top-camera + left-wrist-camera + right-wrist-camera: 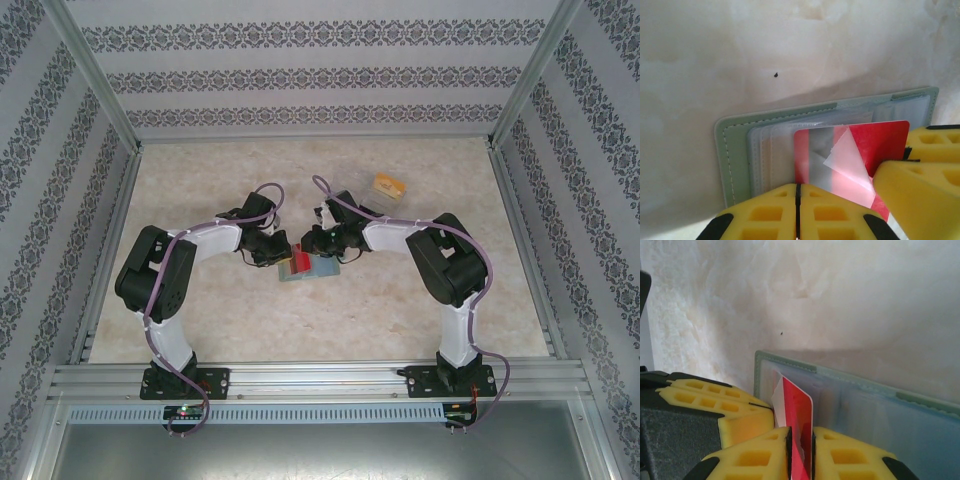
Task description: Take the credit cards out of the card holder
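Observation:
The card holder (322, 269) lies open on the table, grey-green with bluish-grey pockets (735, 160) (880, 410). A red credit card (880, 140) with a grey stripe is partly out of a pocket, and a translucent flap lies over it. My right gripper (800, 440) (312, 248) is part open around this red card (799, 410), which stands on edge between its jaws. My left gripper (798, 192) (278, 252) is shut with nothing between its fingers, at the holder's near edge beside the card. The right fingers (925, 180) show yellow beside it. A yellow-orange card (388, 185) lies further back.
A clear plastic tray (350, 185) stands at the back right of the marbled table and holds the yellow-orange card. Metal frame rails (300, 380) run along the near edge and both sides. Patterned walls close in the workspace.

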